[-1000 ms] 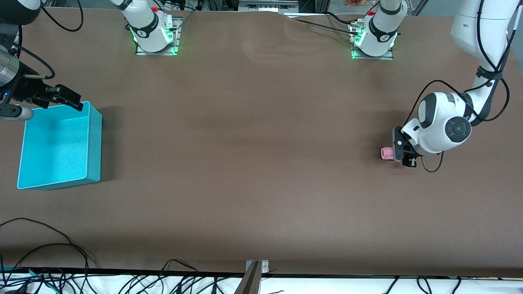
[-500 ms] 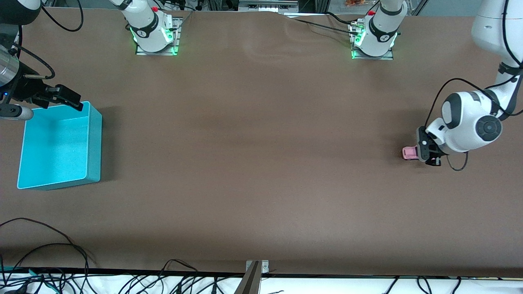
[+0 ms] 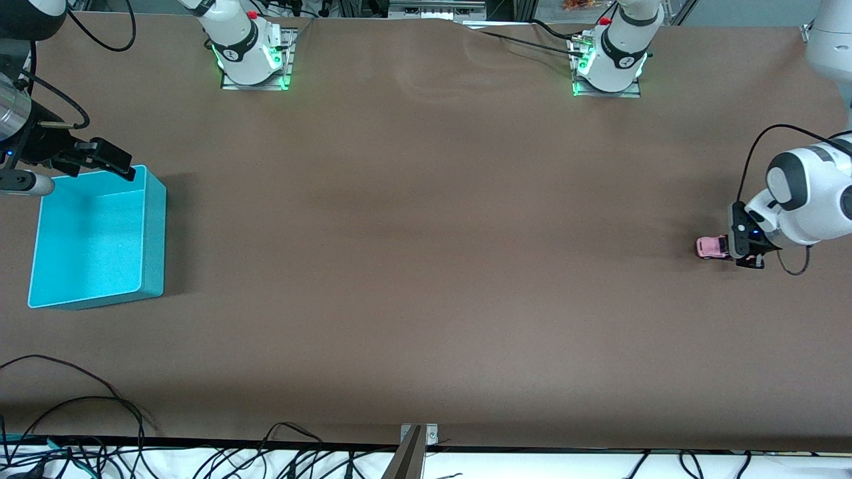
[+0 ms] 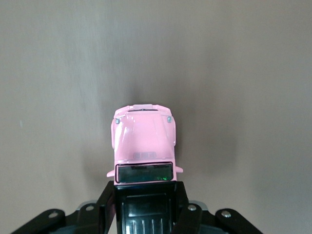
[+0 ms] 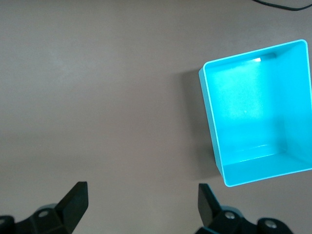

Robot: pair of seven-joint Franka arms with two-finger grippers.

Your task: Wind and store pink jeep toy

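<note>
The brown worktop is lying wide and bare through its whole middle stretch, with plenty of free room between the two ends. At the right arm's end the turquoise bin is sitting close to that worktop edge, open side up. The right hand is hanging over the bin's rim, at the corner nearest the arm bases, and its fingers are spreading wide with nothing between them; that arm is waiting. Well apart from the bin, down at the left arm's end, the left hand is working low by the worktop, clamping its fingers on the black rear of the pink jeep toy, whose pink hood is pointing toward the bin's end.
</note>
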